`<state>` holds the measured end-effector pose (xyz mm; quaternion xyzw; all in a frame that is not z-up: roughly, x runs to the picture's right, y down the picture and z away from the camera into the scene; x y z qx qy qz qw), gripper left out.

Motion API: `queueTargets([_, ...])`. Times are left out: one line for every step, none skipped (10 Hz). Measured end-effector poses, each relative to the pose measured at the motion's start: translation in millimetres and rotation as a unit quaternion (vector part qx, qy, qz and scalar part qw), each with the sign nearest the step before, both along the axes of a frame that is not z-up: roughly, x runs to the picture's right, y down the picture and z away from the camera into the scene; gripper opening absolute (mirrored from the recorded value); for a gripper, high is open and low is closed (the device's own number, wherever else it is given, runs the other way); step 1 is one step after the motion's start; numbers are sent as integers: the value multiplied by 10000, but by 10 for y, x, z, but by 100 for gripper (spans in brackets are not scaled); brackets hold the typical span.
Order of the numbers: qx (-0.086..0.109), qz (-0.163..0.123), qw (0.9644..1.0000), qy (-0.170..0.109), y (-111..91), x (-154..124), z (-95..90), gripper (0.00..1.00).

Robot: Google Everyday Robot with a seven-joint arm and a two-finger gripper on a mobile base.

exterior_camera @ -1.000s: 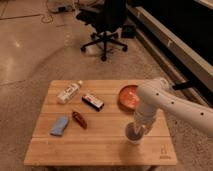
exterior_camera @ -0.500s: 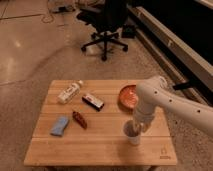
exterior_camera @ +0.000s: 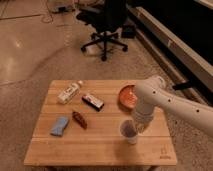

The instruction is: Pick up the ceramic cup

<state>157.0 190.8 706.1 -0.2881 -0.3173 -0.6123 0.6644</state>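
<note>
**Gripper at the cup on the table's right side**

A wooden table [exterior_camera: 100,145] is seen from above and in front, standing on a speckled floor [exterior_camera: 30,50]. The cup [exterior_camera: 128,132] is found leaning to the left on the right half of the table, near the front edge, with its dark opening turned up. The white arm [exterior_camera: 175,105] is brought in from the right edge of the view and bent down over the table. The gripper [exterior_camera: 139,125] is held at the cup's right rim, right against it or just over it; contact cannot be settled from this view. Whether it is released or clenched cannot be told, as its tip is merged with the cup's rim.

Just behind the cup and the arm's wrist, a red bowl [exterior_camera: 126,95] is set on the table, partly hidden by the arm. Near the table's middle a small dark box [exterior_camera: 93,101] with a red and white face is laid flat. To its left, toward the back left corner, a white bottle [exterior_camera: 69,92] is laid on its side, slanted. In front of the box a dark reddish packet [exterior_camera: 79,119] is laid, and just left of it a blue cloth [exterior_camera: 59,126] is spread flat. These four are kept well apart from the cup.

Beyond the table a black office chair [exterior_camera: 105,20] is stood on the floor.
</note>
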Motion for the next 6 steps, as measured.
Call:
queueTargets([-18, 79, 9999, -87, -60, -19, -42, 0])
queueTargets([-25, 143, 9998, -105, -93, -8, -73, 0])
queueTargets([-51, 185, 9997, -150, -122, -21, -97, 0])
queueTargets([-90, 219, 9994, -248, -169, -66, -131, 0])
queueTargets([-141, 232, 9991, -324, -193, -92, -157, 0])
queueTargets([-182, 246, 9989, -364, -213, -106, -176, 0])
